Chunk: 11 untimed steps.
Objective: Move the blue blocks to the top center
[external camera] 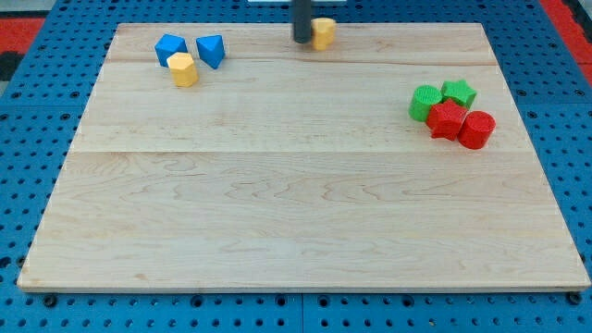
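Two blue blocks lie at the view's top left: a blue block (169, 48) of unclear shape and a blue wedge-like block (211, 50) to its right. A yellow hexagonal block (183, 69) touches them from below. My tip (302, 41) is at the top centre, touching the left side of a yellow block (323, 32). The tip is well to the right of the blue blocks.
The wooden board (296, 203) lies on a blue pegboard. At the view's right is a cluster: a green block (425, 102), a green star (459, 92), a red star-like block (447, 120) and a red cylinder (477, 129).
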Available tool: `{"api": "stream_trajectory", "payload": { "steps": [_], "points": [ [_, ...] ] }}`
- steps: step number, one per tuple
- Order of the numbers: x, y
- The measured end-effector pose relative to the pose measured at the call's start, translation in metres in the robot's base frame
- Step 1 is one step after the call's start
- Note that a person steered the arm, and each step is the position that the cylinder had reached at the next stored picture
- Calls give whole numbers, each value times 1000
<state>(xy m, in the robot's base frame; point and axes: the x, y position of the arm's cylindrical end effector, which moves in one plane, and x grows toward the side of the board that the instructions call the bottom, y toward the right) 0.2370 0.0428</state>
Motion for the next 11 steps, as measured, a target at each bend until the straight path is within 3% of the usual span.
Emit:
{"api": "stream_trajectory", "payload": {
  "steps": [1,2,3,4,5,6,8,9,10,11],
  "points": [
    [-11,-26],
    [-22,-102],
    [-42,-134],
    [-30,-251],
    [1,-293],
    [31,-209],
    [-11,-188],
    [0,-88],
    [54,-6],
    [37,-49]
  ]
}}
